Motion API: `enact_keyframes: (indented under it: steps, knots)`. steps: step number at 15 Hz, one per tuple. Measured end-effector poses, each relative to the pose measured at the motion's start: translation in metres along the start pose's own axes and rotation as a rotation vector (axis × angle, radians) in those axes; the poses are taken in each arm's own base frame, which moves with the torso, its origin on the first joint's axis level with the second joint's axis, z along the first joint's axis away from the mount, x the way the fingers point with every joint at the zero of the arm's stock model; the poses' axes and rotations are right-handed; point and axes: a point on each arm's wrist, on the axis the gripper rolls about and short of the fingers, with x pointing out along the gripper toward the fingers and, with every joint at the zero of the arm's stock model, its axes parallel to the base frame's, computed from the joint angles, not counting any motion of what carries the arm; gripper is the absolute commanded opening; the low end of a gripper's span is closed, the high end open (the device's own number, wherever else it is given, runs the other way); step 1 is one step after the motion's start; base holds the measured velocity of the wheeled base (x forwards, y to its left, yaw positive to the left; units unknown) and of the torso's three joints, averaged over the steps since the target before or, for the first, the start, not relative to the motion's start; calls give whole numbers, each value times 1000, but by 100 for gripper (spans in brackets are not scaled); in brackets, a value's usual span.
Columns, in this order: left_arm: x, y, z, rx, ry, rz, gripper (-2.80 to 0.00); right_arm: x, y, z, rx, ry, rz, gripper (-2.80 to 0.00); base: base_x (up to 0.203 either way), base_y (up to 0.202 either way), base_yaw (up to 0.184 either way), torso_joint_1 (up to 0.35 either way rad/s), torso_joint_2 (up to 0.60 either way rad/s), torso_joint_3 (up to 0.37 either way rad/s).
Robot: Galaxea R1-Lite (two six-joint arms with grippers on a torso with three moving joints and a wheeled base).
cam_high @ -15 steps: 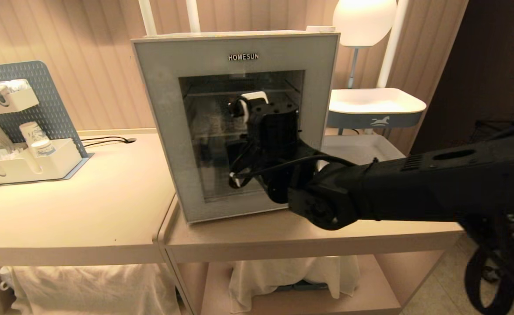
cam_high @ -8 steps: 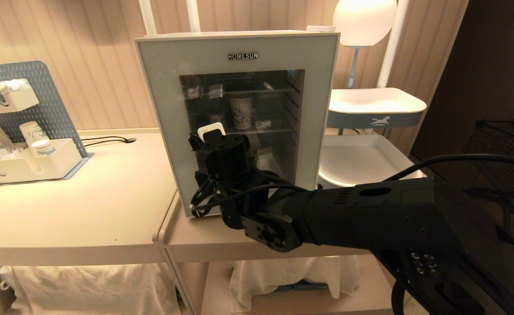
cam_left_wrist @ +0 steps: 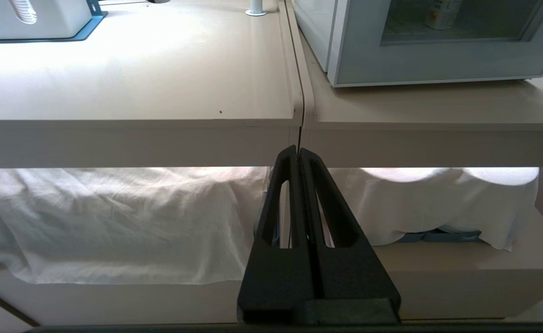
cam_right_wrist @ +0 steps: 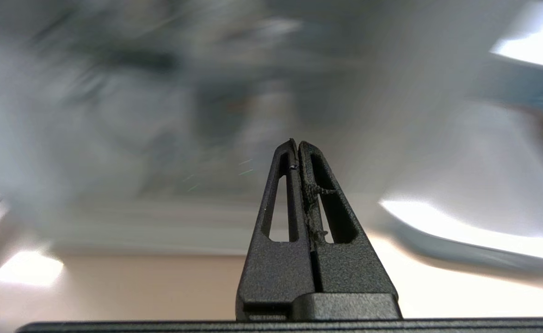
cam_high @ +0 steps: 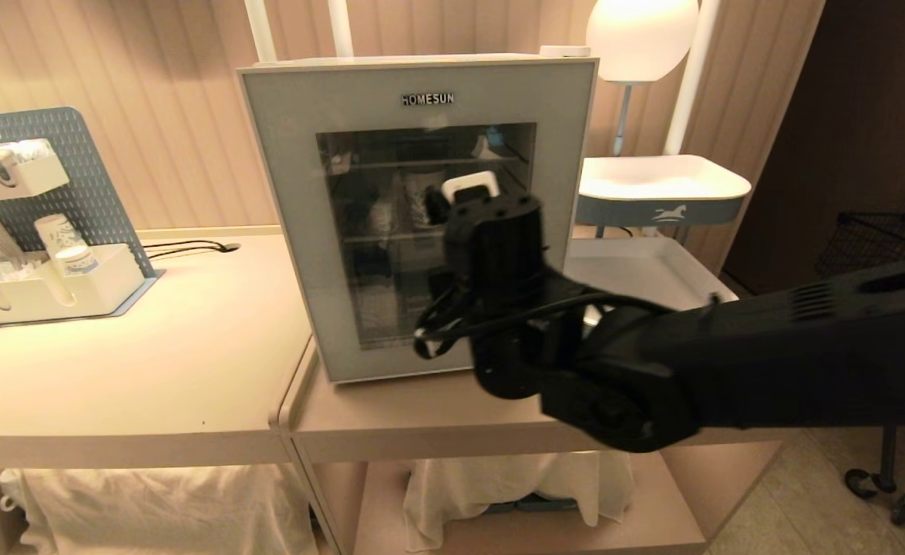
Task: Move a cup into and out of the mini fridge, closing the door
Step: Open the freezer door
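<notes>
The mini fridge point(cam_high: 422, 85) stands on the right-hand counter with its door point(cam_high: 291, 193) shut flush, and its lower corner also shows in the left wrist view point(cam_left_wrist: 438, 60). Through the glass a white patterned cup point(cam_high: 415, 194) sits on a wire shelf, partly hidden by my right wrist point(cam_high: 495, 239). That wrist hovers just in front of the window's right half. My right gripper point(cam_right_wrist: 298, 144) is shut on nothing and points at the blurred door. My left gripper point(cam_left_wrist: 299, 150) is shut and empty, parked low before the counters' front edge.
A blue pegboard organiser point(cam_high: 44, 223) with paper cups stands at the back left of the left counter point(cam_high: 152, 347). A white tray cart point(cam_high: 661, 185) and a lamp point(cam_high: 641, 35) stand right of the fridge. A wire basket point(cam_high: 884, 239) is at far right. White cloth point(cam_high: 514, 486) covers the lower shelf.
The door was slightly ajar a second ago and now sits flush. My right arm swept to the door's lower left, then swung back up and right in front of the window.
</notes>
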Motion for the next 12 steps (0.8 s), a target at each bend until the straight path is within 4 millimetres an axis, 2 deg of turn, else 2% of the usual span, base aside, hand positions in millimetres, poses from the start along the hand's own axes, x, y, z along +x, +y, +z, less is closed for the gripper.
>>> enact_keyframes:
  steps: [2,4,6,7,8,9,10,12]
  knots:
    - [0,0,0,-1,0,0,-280,-32,-66,25,57,-23,-113,-280,0,0,0,0,0,0]
    - [0,0,0,-2,0,0,-280,-74,-149,47,141,-68,-265,-280,0,0,0,0,0,0]
    - [0,0,0,-2,0,0,-280,-124,-237,52,230,-120,-487,-280,0,0,0,0,0,0]
    - [0,0,0,-2,0,0,-280,-157,-274,46,264,-147,-609,-280,0,0,0,0,0,0]
    - [0,0,0,-1,0,0,-280,-190,-299,35,288,-173,-715,-280,0,0,0,0,0,0]
    - [0,0,0,-2,0,0,-280,-224,-316,19,304,-200,-813,-280,0,0,0,0,0,0]
    - [0,0,0,-2,0,-1,-280,-256,-324,0,310,-225,-891,-280,0,0,0,0,0,0]
    - [0,0,0,-2,0,0,-280,-304,-324,-39,313,-288,-968,-280,0,0,0,0,0,0]
